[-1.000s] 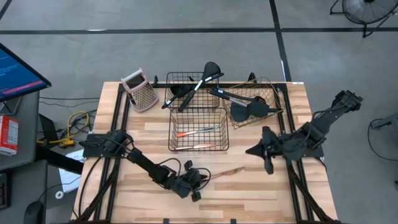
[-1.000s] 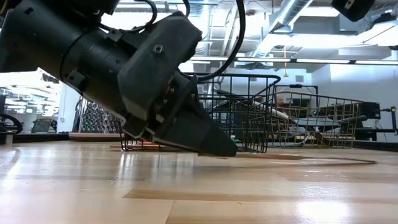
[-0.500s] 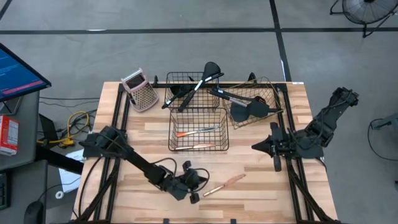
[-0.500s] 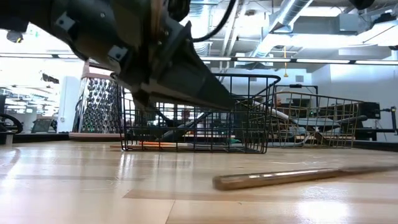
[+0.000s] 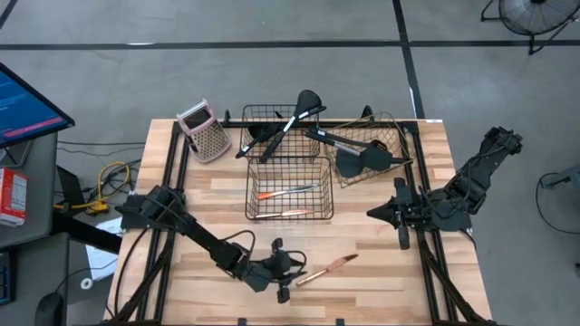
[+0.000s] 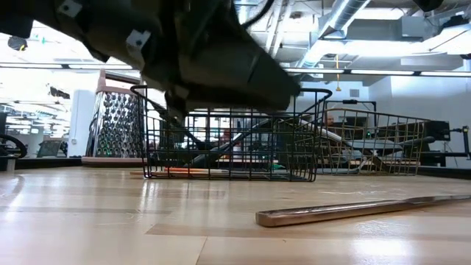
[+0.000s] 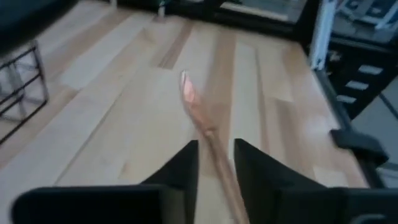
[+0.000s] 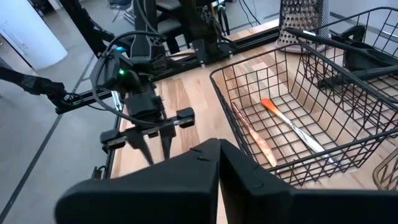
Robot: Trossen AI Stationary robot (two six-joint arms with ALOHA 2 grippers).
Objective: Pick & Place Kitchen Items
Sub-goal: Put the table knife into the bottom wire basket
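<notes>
The copper utensil (image 5: 326, 269) lies flat on the bare worktop (image 5: 381, 281), its handle end nearest the left jaws (image 5: 282, 282) and its blade end pointing away from them. In the left wrist view the same piece (image 7: 202, 118) runs out forward from the gap between the two dark fingers (image 7: 180, 171), which are spread a little on either side of its handle; whether they touch it cannot be told. In the low view it (image 6: 346, 210) rests on the wood, with the left arm raised above the surface.

Beyond the left jaws stands the middle wire basket (image 5: 290, 187), holding an orange-handled piece (image 5: 285, 192) and a second thin copper piece (image 5: 283, 214). Farther still, two more baskets (image 5: 272, 131) carry black ladles and turners (image 5: 299, 113), and a box grater (image 5: 204, 131) stands beside them.

The right jaws (image 5: 385, 215) hang near the worktop's right edge, well apart from the utensil, their fingers pressed together.
</notes>
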